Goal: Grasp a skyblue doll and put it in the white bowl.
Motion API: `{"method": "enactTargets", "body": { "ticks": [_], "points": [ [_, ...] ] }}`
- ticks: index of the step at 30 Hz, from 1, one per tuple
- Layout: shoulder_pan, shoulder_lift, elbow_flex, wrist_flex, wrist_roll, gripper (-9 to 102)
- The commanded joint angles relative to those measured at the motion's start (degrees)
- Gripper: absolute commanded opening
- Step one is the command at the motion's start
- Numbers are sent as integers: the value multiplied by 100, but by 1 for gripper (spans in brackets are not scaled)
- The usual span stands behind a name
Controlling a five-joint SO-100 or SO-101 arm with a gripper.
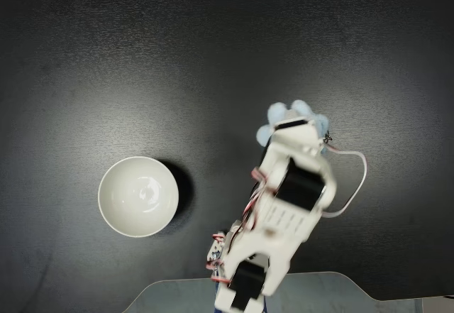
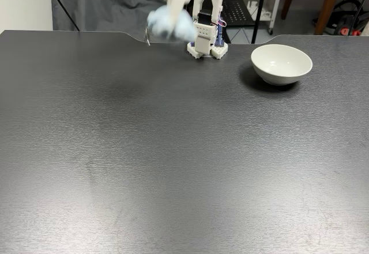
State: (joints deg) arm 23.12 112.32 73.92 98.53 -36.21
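The skyblue doll (image 1: 301, 109) is a fluffy pale-blue plush held off the table, its lobes sticking out from under the white arm. In the other fixed view the skyblue doll (image 2: 171, 25) is blurred, hanging above the far table edge. My gripper (image 1: 294, 125) is shut on it; the gripper (image 2: 176, 3) grips it from above. The white bowl (image 1: 113, 203) stands empty on the table to the left of the arm in one fixed view, and the white bowl (image 2: 295, 72) sits to the right of the arm's base in the other.
The black table (image 2: 173, 167) spreads wide in front of the arm. The arm's base (image 2: 206, 44) stands at the far edge. A white cable (image 1: 355, 185) loops beside the arm. Chair legs and stands are behind the table.
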Motion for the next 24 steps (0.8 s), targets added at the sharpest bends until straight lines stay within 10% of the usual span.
{"method": "enactTargets", "body": {
  "ticks": [1, 14, 24],
  "points": [
    [-571, 967, 26, 316, 88, -2],
    [-5388, 879, 1107, 299, 290, -2],
    [-7005, 70, 2654, 290, 1143, -2]
  ]
}}
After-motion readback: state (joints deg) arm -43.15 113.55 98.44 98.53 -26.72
